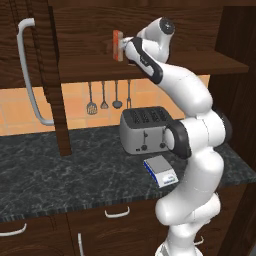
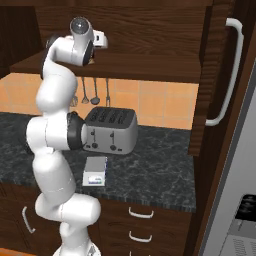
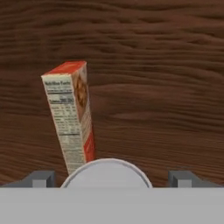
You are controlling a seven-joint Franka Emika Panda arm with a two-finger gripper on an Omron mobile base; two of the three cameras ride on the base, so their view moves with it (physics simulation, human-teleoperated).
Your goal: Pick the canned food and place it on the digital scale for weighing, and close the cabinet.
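Cabinet shelf (image 1: 165, 67) | gripper (image 3: 112, 177) spread wide | canned food (image 3: 106, 174) apparently between fingertips, untouched

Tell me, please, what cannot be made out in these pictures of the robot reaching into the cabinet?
- Canned food: hand view, just its pale top; the gripper's own body hides the rest.
- Gripper: left base view, the fingers merge with the wrist, so contact with the can is unclear.
- Orange-red box: left base view, too small to read.
- Digital scale: right base view, display too small to read.

Tall box (image 3: 70, 116) crowds left behind can (image 3: 106, 173); shelf (image 1: 150, 67) free to right.
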